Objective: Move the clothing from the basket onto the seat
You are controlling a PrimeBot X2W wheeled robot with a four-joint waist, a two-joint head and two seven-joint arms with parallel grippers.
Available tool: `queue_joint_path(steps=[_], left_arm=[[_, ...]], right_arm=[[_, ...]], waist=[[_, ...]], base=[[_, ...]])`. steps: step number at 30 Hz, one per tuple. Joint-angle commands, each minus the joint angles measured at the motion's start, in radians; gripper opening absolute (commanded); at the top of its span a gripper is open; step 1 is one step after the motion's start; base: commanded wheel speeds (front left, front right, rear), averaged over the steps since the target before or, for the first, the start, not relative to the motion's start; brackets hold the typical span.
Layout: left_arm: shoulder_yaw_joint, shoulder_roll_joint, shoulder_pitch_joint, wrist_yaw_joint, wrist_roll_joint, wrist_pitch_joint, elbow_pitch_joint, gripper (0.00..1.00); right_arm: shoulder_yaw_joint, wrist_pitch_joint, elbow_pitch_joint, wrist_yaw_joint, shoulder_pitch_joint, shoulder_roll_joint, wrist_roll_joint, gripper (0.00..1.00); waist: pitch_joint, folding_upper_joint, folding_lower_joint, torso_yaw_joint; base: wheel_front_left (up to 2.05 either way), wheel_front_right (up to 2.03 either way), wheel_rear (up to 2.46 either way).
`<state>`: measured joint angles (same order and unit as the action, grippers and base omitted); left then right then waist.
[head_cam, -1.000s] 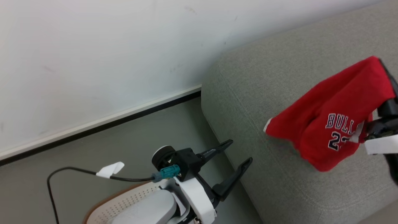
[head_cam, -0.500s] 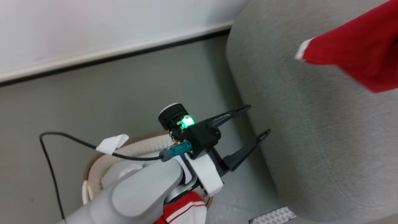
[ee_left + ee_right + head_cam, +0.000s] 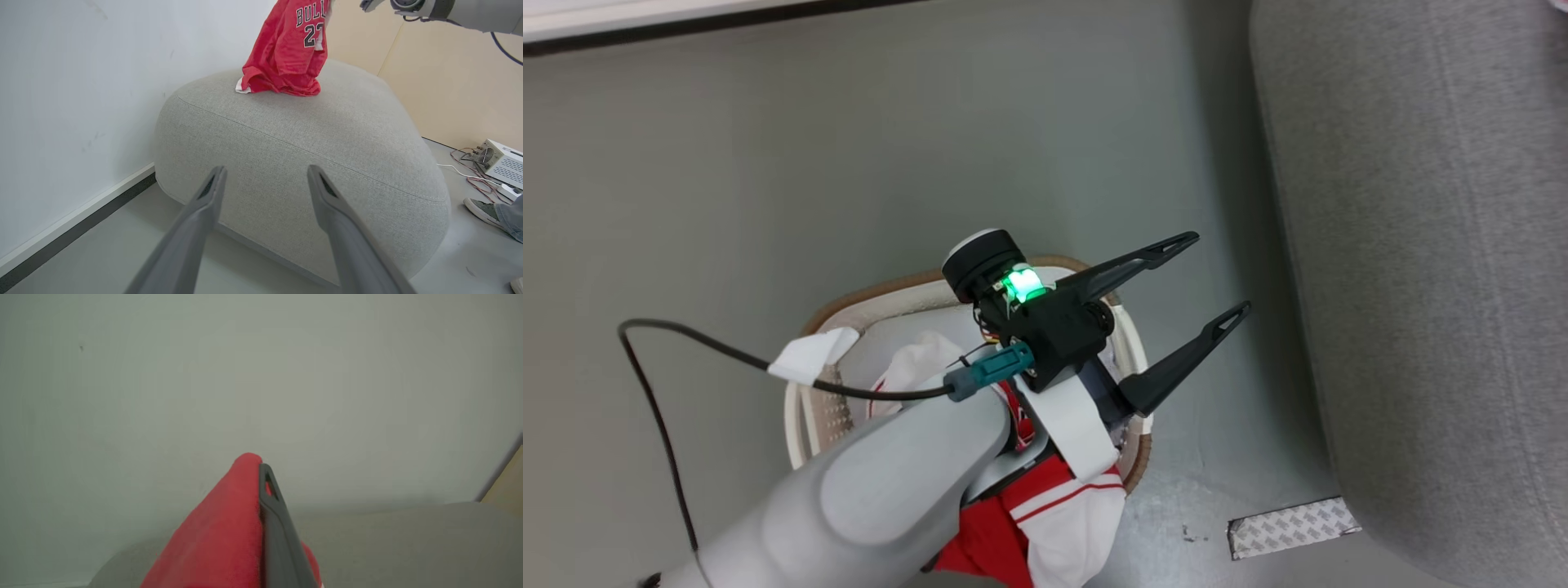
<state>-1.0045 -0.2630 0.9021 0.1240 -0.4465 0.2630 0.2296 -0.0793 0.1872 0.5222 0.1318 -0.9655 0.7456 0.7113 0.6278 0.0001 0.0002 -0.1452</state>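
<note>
Jersey [image 3: 286,53]: red, hanging from the right pincer [image 3: 261,473], with its bottom edge bunched on top of the seat [image 3: 294,134].
Right pincer: pressed together on a fold of the red jersey. One dark finger lies flat against the cloth.
Left pincer [image 3: 1218,273]: spread wide, holding nothing, up over the basket [image 3: 882,296] and pointing toward the seat.
Rest of the clothing [image 3: 1062,506]: red and white pieces in the basket, which sits on the floor near the seat. One piece seems to hang over the near rim.
Step in hand, I think: put the jersey down on the seat, then fetch more.
How to do it well: bring the right pincer lower first, so most of the cloth rests on the seat, well in from the round edge. Only then let go, or the jersey may slide to the floor. Pull away straight up so the finger does not drag the cloth along.
Next grab: tip the left pincer down into the basket and pinch a thick fold, not the rim.
Writing: white and dark letters "BULL" on the jersey, then a fold hides the rest. Below is a number that starts with 2; the second digit is not clear.
Other labels: none I can read.
</note>
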Motion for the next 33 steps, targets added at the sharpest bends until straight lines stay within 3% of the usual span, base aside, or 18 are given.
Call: queue_joint_path(steps=[1, 6, 8, 9, 13, 14, 17, 33], left_arm=[[0.011, 0.004, -0.012, 0.004, 0.01, 0.002, 0.001, 1.0], [0.024, 0.015, -0.033, 0.006, 0.006, 0.002, 0.003, 1.0], [0.028, 0.017, -0.041, 0.006, 0.007, 0.002, 0.006, 1.0], [0.031, 0.018, -0.045, 0.007, 0.005, 0.002, 0.008, 1.0], [0.031, 0.024, -0.059, 0.007, -0.006, 0.002, 0.011, 1.0], [0.029, 0.024, -0.064, 0.007, -0.01, 0.002, 0.012, 1.0], [0.029, 0.024, -0.076, 0.007, -0.022, 0.002, 0.019, 1.0], [0.11, 0.044, -0.25, 0.007, -0.066, 0.002, 0.07, 1.0]], right_arm=[[-0.016, -0.017, 0.049, -0.002, 0.01, -0.005, -0.021, 0.0], [-0.083, -0.09, 0.16, -0.002, 0.026, -0.004, -0.065, 0.04], [-0.12, -0.139, 0.202, -0.002, 0.03, -0.01, -0.07, 0.31], [-0.132, -0.163, 0.218, -0.002, 0.031, -0.011, -0.061, 0.38], [-0.2, -0.252, 0.241, -0.002, 0.044, -0.003, -0.009, 0.47], [-0.216, -0.269, 0.243, -0.002, 0.048, 0.001, 0.002, 0.55], [-0.263, -0.287, 0.232, -0.002, 0.049, 0.018, 0.017, 1.0], [-0.507, -0.363, 0.11, -0.002, 0.102, 0.129, 0.138, 1.0]], waist=[[0.011, -0.0001, -0.0002, 0.015], [0.005, -0.0001, -0.0002, 0.024], [-0.002, -0.0001, -0.0002, 0.028], [-0.006, -0.0001, -0.0002, 0.029], [-0.026, -0.0001, -0.0002, 0.033], [-0.034, -0.0001, -0.0002, 0.033], [-0.061, -0.0001, -0.0002, 0.031], [-0.377, -0.0001, -0.0002, -0.004]], base=[[0.0, 0.0, 0.0], [0.0, 0.0, 0.0], [0.0, 0.0, 0.0], [0.0, 0.0, 0.0], [0.0, 0.0, 0.0], [0.0, 0.0, 0.0], [0.0, 0.0, 0.0], [0.0, 0.0, 0.0]])
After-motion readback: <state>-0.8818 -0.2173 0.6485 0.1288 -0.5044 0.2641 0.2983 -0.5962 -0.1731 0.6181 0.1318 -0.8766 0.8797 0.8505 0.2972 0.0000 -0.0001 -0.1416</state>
